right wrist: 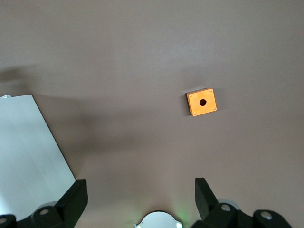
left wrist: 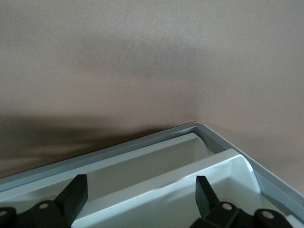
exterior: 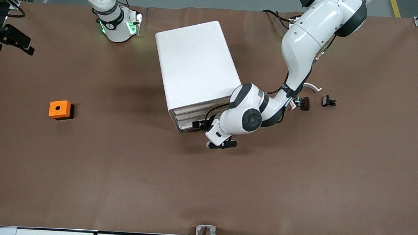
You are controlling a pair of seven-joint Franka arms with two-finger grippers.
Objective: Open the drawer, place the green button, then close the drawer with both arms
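Front view: the left gripper (exterior: 198, 125) sits low at the front of the white cabinet (exterior: 196, 70), level with the drawer (exterior: 190, 128); the right arm waits near its base, and no green button can be identified. Left wrist view: the gripper's fingers (left wrist: 72, 195) stand wide apart, holding nothing, over a white tray rim; a mislevelled pull could catch an upper drawer or drag the cabinet across the surface (exterior: 120, 170). Right wrist view: the right gripper (right wrist: 140, 199) is spread open and empty, high over bare surface and the orange cube (right wrist: 201, 101).
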